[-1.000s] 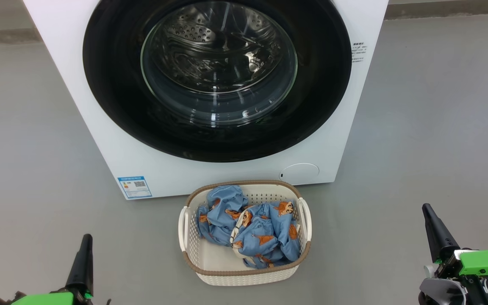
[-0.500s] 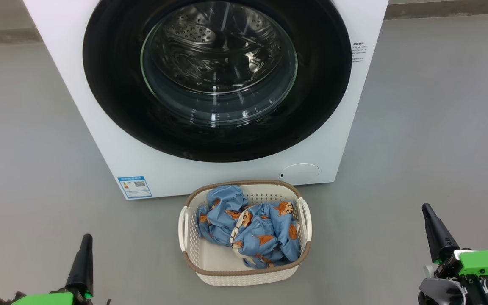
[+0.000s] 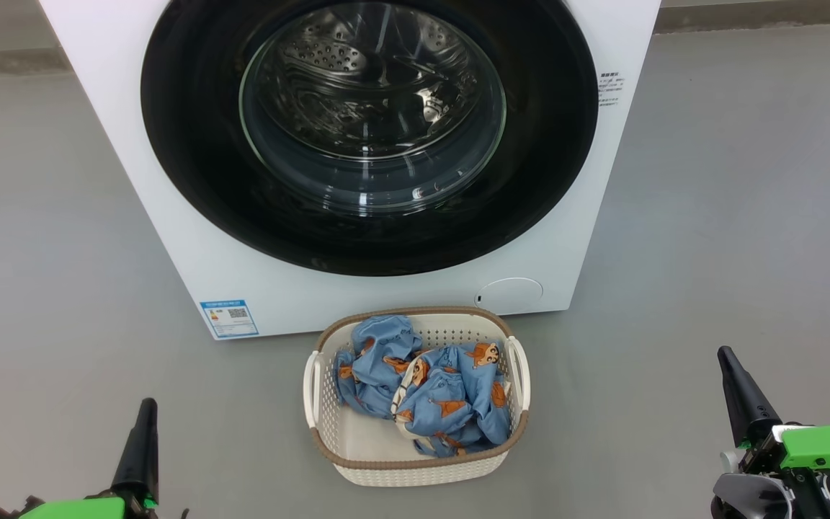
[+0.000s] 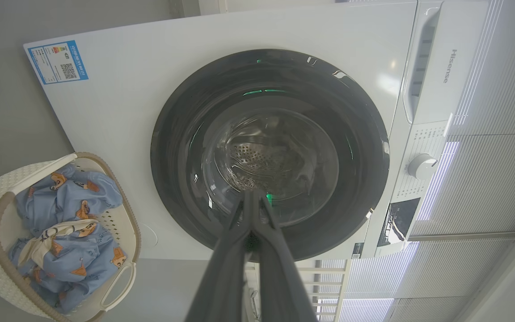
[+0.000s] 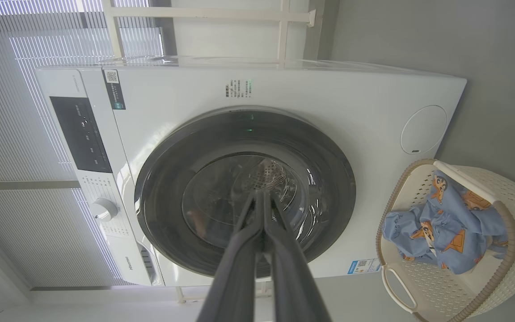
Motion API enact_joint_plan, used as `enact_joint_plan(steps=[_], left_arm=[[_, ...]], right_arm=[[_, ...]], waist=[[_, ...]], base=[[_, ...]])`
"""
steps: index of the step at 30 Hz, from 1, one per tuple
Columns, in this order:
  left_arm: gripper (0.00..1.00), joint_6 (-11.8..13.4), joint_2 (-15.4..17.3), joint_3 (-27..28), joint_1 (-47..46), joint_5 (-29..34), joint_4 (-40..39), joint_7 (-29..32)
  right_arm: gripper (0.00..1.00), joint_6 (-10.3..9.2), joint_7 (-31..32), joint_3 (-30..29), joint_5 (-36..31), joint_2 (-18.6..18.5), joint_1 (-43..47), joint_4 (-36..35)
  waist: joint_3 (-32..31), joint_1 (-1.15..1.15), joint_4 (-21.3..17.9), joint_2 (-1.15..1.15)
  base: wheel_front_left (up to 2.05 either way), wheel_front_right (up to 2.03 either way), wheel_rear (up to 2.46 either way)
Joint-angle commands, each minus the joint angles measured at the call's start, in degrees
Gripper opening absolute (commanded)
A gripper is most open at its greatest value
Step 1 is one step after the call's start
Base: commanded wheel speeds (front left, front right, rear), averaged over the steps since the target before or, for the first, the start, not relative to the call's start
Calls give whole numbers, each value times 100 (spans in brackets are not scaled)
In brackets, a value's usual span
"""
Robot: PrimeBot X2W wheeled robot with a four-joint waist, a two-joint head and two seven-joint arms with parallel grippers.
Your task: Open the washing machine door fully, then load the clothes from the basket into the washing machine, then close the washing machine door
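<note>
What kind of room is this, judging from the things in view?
Probably a laundry area: a white front-loading washing machine stands on a grey floor, with a basket of clothes before it.

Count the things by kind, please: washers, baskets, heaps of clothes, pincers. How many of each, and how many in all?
Washer: 1
Basket: 1
Clothes heap: 1
Pincers: 2, the left pincer and the right pincer
Total: 5

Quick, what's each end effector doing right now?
Left end effector: closed, holding nothing.
Right end effector: closed, holding nothing.
</note>
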Motion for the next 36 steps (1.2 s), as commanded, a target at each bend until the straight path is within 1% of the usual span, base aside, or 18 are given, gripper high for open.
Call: enact_joint_plan(steps=[1,6,7,11,14,17,22,36], left_arm=[[0,-36,55,185,-222,59,-91,38],[0,-36,55,185,-222,59,-91,38],[100,0,0,0,-1,0,0,0],[100,3,-59,-32,132,-2,207,-4],[100,2,-56,-48,102,1,182,-39],[100,1,-54,-69,76,2,162,-80],[100,0,-49,-106,38,8,124,-148],[100,-5,-2,-254,-84,154,-13,-367]], right_arm=[[0,29,41,84,-47,-43,-261,-137],[0,29,43,81,-50,-41,-261,-137],[100,0,0,-5,-16,1,-1,0],[100,0,-8,25,-16,81,165,235],[100,1,-25,37,-26,80,132,202],[100,1,-47,52,-35,79,102,176],[100,3,-87,81,-47,78,59,127],[100,6,-221,199,-154,43,-74,-72]], waist=[[0,0,0,0],[0,0,0,0],[0,0,0,0],[1,0,0,0],[6,2,0,0],[-4,9,1,0],[6,1,1,0],[24,0,-1,0]], base=[[0,0,0],[0,0,0],[0,0,0],[0,0,0],[0,0,0],[0,0,0],[0,0,0],[0,0,0]])
